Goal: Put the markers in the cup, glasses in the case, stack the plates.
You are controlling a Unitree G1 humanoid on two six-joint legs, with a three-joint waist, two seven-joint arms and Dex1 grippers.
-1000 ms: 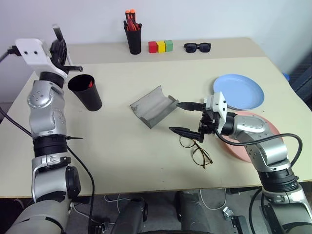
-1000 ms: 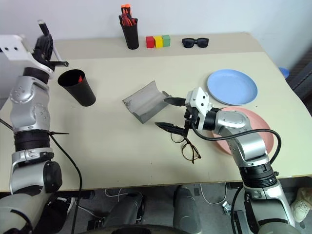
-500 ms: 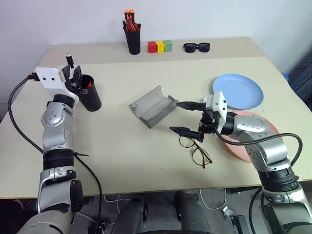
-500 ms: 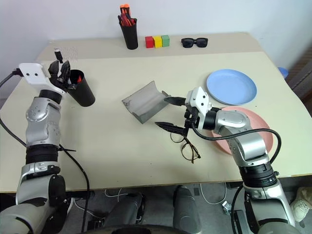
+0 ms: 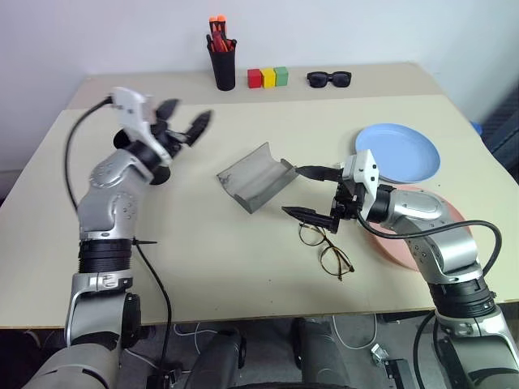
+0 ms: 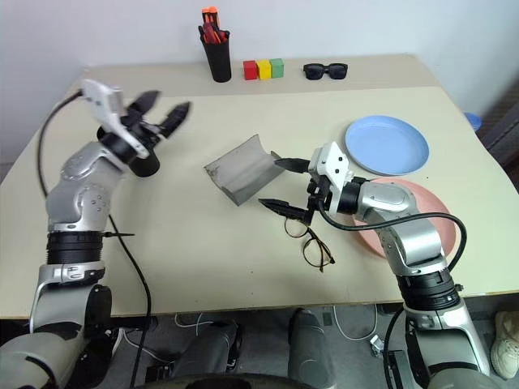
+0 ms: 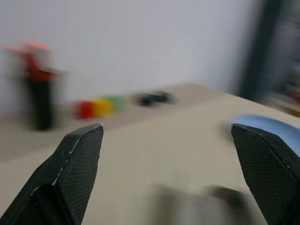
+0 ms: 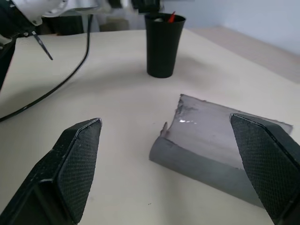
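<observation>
Nearest on the table, the glasses lie flat and unfolded, close to the front edge. Just above them hovers the right gripper, its fingers spread wide and empty, one fingertip over the glasses and the other pointing toward the case. To the right of the glasses, the pink plate sits under the right forearm, partly hidden by it. Beyond it, and just beside it, lies the light blue plate; the two are not stacked.

In the middle of the table the grey case lies open, its curved flap raised and nothing inside. In the right wrist view it sits between that gripper's fingers, with the black cup standing upright farther off and a red marker tip showing above its rim.

On the left, the left gripper is raised above the table in front of the cup, fingers wide apart and holding nothing, pointing level toward the table's far right.

Along the far edge stand a black pen holder with orange-red pens, three coloured blocks in red, yellow and green, and black sunglasses.
</observation>
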